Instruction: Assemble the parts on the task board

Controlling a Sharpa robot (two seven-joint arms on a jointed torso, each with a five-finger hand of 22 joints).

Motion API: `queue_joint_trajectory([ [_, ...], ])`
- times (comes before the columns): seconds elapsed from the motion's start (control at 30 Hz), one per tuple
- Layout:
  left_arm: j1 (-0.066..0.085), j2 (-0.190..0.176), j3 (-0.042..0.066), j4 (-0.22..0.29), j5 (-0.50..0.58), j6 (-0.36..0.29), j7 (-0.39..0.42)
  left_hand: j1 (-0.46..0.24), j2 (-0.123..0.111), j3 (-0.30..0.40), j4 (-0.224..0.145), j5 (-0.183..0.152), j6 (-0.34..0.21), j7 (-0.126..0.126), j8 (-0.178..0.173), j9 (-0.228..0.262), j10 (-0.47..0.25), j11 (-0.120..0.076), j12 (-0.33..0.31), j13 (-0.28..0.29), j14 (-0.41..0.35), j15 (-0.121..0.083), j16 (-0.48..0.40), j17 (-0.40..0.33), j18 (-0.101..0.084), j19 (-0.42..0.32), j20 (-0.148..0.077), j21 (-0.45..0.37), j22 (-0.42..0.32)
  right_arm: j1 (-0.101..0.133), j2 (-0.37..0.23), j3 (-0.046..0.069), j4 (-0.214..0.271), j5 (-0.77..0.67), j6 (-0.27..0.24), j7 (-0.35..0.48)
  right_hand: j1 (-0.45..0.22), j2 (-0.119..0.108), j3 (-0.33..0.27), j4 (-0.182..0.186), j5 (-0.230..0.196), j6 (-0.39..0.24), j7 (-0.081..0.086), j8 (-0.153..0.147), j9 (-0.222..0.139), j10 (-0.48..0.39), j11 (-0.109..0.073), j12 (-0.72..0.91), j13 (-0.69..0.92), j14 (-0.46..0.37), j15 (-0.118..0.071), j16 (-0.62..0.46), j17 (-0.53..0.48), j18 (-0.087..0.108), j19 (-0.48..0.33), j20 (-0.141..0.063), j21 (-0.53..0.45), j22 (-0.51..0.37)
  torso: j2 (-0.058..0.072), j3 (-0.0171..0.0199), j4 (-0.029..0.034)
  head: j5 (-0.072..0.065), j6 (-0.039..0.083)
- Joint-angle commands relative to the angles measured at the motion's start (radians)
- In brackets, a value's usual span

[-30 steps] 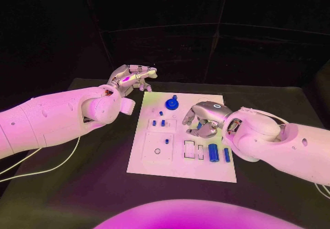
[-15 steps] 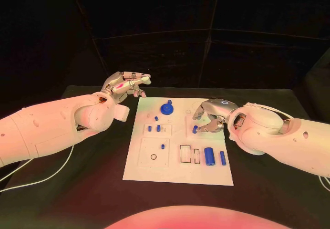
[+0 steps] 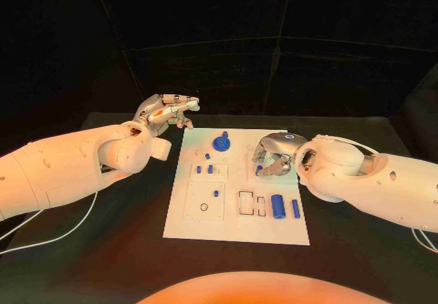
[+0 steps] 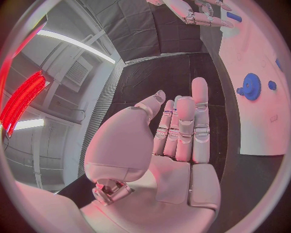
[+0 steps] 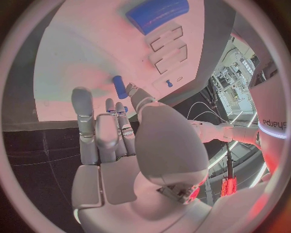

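Black tabletop (image 3: 119, 253) fills the lower half of the head view, with dark curtains behind it. At the centre lies the white rectangular task board (image 3: 228, 228). Near its upper edge stands a round blue gear-shaped part (image 3: 220, 143), with small blue pegs (image 3: 204, 169) standing below it at the board's left middle. Two blue cylindrical parts (image 3: 277, 206) lie side by side at the board's lower right, just beside two rectangular cut-outs (image 3: 247, 202). From the left of the frame the left hand (image 3: 164, 111) is raised above the table off the board's upper left corner, its fingers curled inward with nothing in them. From the right, the right hand (image 3: 274, 155) hangs over the board's right middle, reaching for a small blue cylinder part (image 3: 259, 170) near its fingertips.

Seen from the left wrist, the left hand (image 4: 176, 141) has its fingers drawn close together, grasping nothing. The board (image 4: 254, 116) runs along the right edge of the circle with the gear-shaped part (image 4: 250, 87) on it, and the right hand (image 4: 203, 12) shows near the top.

Seen from the right wrist, the right hand (image 5: 115, 141) has the small blue cylinder (image 5: 119, 87) just beyond its open thumb and fingertips over the white board (image 5: 79, 58). One large blue cylinder (image 5: 157, 13) lies at the top of the circle, beside the rectangular cut-outs (image 5: 167, 46).
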Motion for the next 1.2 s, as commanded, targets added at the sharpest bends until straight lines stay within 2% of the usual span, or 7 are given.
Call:
queue_joint_trajectory([
  [0.03,0.001,0.0,0.0,-0.001,0.001,0.015,0.003,0.012,0.0,0.001,-0.005,-0.001,-0.004,0.001,0.003,-0.001,-0.006,0.001,0.006,-0.001,-0.008,0.0,-0.003,-0.001,0.005,-0.002,0.002,-0.004,-0.001,0.002,0.002,0.0,-0.003,-0.007,0.061,0.008,0.008,0.006,0.012,0.002,0.001,0.014,0.004,0.005,0.001,0.025,-0.005,0.011,-0.003,0.004,-0.012,-0.008,-0.006,0.003,0.011,-0.005,0.005,0.009,-0.001,0.0003,-0.0014,0.002,-0.001],
  [0.23,0.001,0.002,0.0,-0.002,0.001,0.017,0.003,0.012,0.0,0.001,-0.005,-0.001,-0.004,0.001,0.003,-0.001,-0.006,0.001,0.006,-0.001,-0.008,0.0,-0.003,-0.001,0.005,-0.002,0.002,-0.004,-0.001,0.001,0.008,0.0,-0.01,-0.004,0.091,0.009,0.027,0.019,0.056,0.001,0.003,0.053,0.006,0.016,0.003,0.078,-0.011,0.011,-0.01,0.011,-0.018,0.003,0.012,-0.002,0.029,-0.012,0.021,0.035,0.0,0.001,-0.0017,0.002,-0.004],
  [0.5,0.001,0.002,0.0,-0.005,0.001,0.017,0.003,0.013,0.001,0.001,-0.006,-0.001,-0.003,0.001,0.004,-0.001,-0.006,0.001,0.008,-0.001,-0.009,0.0,-0.004,-0.003,0.005,-0.002,0.002,-0.005,-0.002,0.001,0.014,0.0,-0.013,-0.007,0.097,0.012,0.026,0.014,0.098,0.004,0.002,0.086,0.008,0.021,0.003,0.108,-0.012,-0.006,-0.01,0.015,-0.019,0.01,0.022,-0.004,0.037,-0.014,0.028,0.046,0.0,0.0011,-0.0021,-0.001,-0.008],
  [0.63,0.001,0.002,0.0,-0.005,0.001,0.018,0.003,0.013,0.001,0.001,-0.006,-0.001,-0.003,0.001,0.004,-0.001,-0.006,0.001,0.008,-0.001,-0.009,0.0,-0.004,-0.003,0.005,-0.002,0.002,-0.005,-0.002,0.001,0.016,0.0,-0.014,-0.008,0.074,0.018,0.021,0.018,0.117,0.009,-0.002,0.103,0.005,0.024,0.004,0.125,-0.016,-0.011,-0.009,0.018,-0.021,0.018,0.032,-0.006,0.043,-0.015,0.036,0.059,0.0,0.0005,-0.0016,-0.002,-0.009],
  [0.8,0.001,0.002,0.0,-0.006,0.001,0.019,0.002,0.013,0.001,0.001,-0.006,-0.001,-0.003,0.001,0.004,-0.001,-0.006,0.001,0.008,-0.001,-0.009,0.0,-0.004,-0.003,0.005,-0.002,0.002,-0.005,-0.002,0.001,0.017,0.0,-0.014,-0.009,0.001,0.019,0.007,0.022,0.136,0.024,-0.011,0.13,-0.001,0.032,0.005,0.156,-0.023,-0.015,-0.008,0.023,-0.027,0.033,0.053,-0.011,0.058,-0.02,0.057,0.094,-0.001,0.0009,-0.0022,-0.002,-0.011],
  [1.0,0.001,0.002,0.0,-0.006,0.001,0.02,0.001,0.013,0.001,0.001,-0.006,-0.001,-0.003,0.001,0.004,-0.001,-0.006,0.001,0.008,-0.001,-0.009,0.0,-0.004,-0.003,0.005,-0.002,0.002,-0.005,-0.002,0.001,0.011,0.0,-0.01,-0.016,-0.067,0.005,0.021,0.037,0.175,0.021,-0.059,0.154,-0.008,0.04,0.006,0.184,-0.032,-0.021,-0.007,0.027,-0.034,0.045,0.068,-0.015,0.071,-0.028,0.077,0.124,-0.001,0.0006,-0.003,-0.004,-0.009],
  [1.2,0.001,0.0,0.0,-0.007,0.001,0.02,0.0,0.013,0.001,0.001,-0.006,-0.001,-0.003,0.001,0.004,-0.001,-0.006,0.001,0.008,-0.001,-0.009,0.0,-0.004,-0.003,0.005,-0.002,0.002,-0.005,-0.002,0.001,-0.012,0.001,0.017,-0.008,-0.101,-0.007,0.022,0.037,0.193,0.02,-0.066,0.162,-0.01,0.042,0.006,0.194,-0.034,-0.026,-0.006,0.027,-0.036,0.048,0.07,-0.016,0.073,-0.03,0.081,0.13,-0.003,-0.001,-0.0021,-0.007,-0.007],
])
